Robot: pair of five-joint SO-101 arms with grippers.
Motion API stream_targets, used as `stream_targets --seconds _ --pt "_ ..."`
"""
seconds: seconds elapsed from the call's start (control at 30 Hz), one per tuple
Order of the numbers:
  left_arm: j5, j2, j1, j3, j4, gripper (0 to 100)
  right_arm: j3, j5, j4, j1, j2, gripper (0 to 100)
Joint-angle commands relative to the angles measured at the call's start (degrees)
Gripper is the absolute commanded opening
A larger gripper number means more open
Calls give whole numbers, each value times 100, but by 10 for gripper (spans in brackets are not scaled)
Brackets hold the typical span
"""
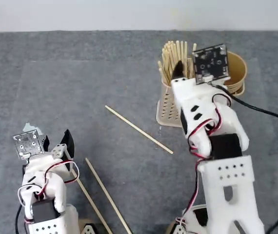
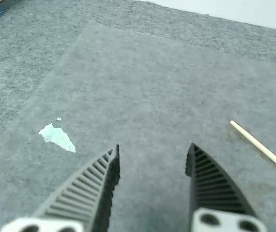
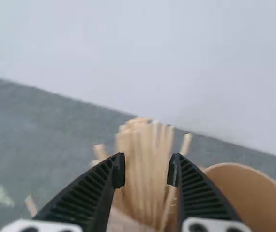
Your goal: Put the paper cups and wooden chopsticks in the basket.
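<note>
Holds the left gripper (image 2: 152, 159) low and tucked back near its base, jaws spread wide, and has the right arm (image 1: 227, 170) stretched far forward, right gripper (image 3: 145, 169) lifted, jaws parted narrower.

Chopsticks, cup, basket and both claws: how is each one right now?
Basket: upright.
Bundled chopsticks: standing in the basket.
Loose chopsticks: three, lying flat on the mat.
Paper cup: upright beside the bundle.
Left gripper: open, empty, over the mat.
Right gripper: open, empty, at the bundle.

the left gripper (image 2: 154, 147) and right gripper (image 3: 146, 164) are ribbed black wedges on white arms (image 1: 227, 178) with black servos (image 1: 225, 145) and red, white, black cables (image 1: 196, 187).
</note>
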Motion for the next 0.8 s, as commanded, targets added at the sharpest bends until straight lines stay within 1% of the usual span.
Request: stream_targets --seconds 0.0,0.17,0.23,0.3,0.47,0.6,0.63,0.77 --pt "-79 -105 -9 -31 -123 218 -976 -26 1596 -646 -66 165" --pt "-79 -105 -9 -31 -114 218 -1099 -26 2949 -1613 382 165" --pt "-79 -105 -9 -31 -114 218 -1099 -26 3310 -1912 699 165" --pt "-79 -105 -9 -31 -114 218 -1099 -26 3468 -2062 1103 165" --pt "-79 -105 -9 -31 -114 218 -1099 -35 3459 -2053 2229 165" --pt "-79 -105 -9 -22 -114 218 -1108 -18 2967 -2053 3055 165" --pt "-79 -105 -9 -22 -114 218 -1108 35 2791 -2053 3240 165" --pt "-79 -105 -9 -22 -105 218 -1134 659 2114 -2053 3952 165"
